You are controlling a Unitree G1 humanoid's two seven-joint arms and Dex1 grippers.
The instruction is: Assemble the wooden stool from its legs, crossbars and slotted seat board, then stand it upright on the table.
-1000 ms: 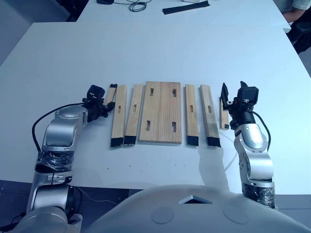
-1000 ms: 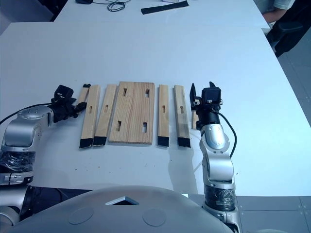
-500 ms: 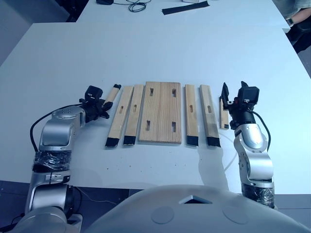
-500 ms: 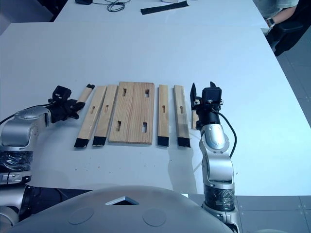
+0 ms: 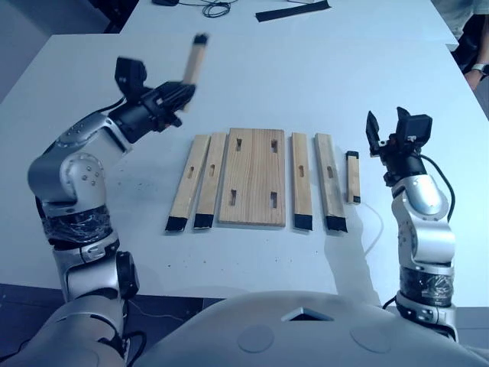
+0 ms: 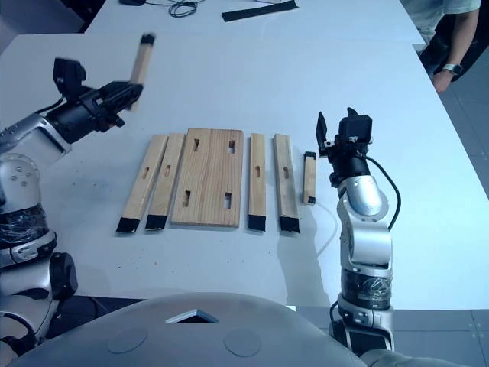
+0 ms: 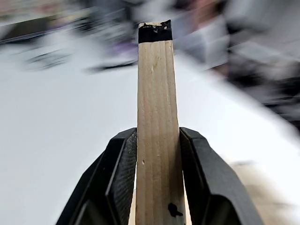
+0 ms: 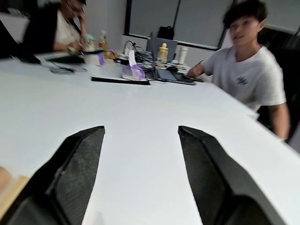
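Left hand [image 7: 158, 139] grips crossbar [image 7: 155, 70] aloft | right hand [image 8: 140, 129] fingers apart

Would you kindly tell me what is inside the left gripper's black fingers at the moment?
A short light wooden crossbar with a black tip is clamped in the left gripper, pointing up above the white table. Its lower end sticks out below the fingers.
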